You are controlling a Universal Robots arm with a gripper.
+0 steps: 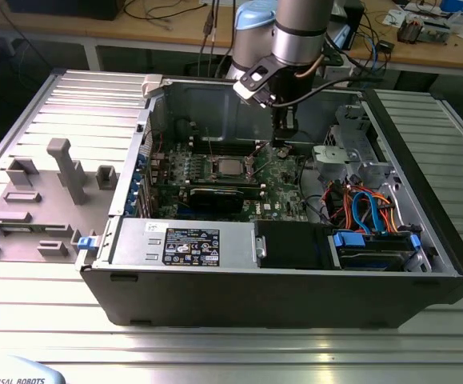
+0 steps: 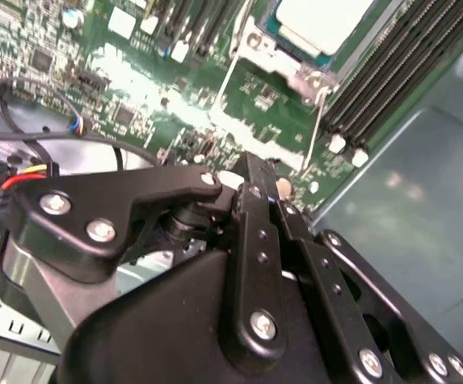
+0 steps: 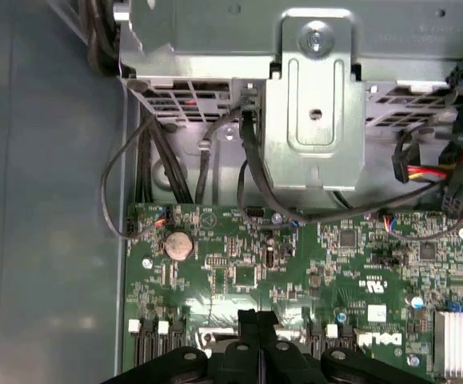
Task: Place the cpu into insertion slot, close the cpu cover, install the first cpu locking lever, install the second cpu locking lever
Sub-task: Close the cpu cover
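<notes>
Case open: motherboard inside. Cpu seated in slot. Gripper clenched, empty, over board, beside slot toward exterior view's right. Black label on power supply, print unreadable.

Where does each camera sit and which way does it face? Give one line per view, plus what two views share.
Exterior view: off the arm, above the open computer case, looking down into it; the arm and gripper reach inside.
Second wrist view: on the wrist, looking past the shut gripper across the motherboard toward the cpu.
First wrist view: on the wrist, looking over the gripper at the motherboard and a metal bracket.
Shared: exterior and second wrist views both show the cpu.
</notes>
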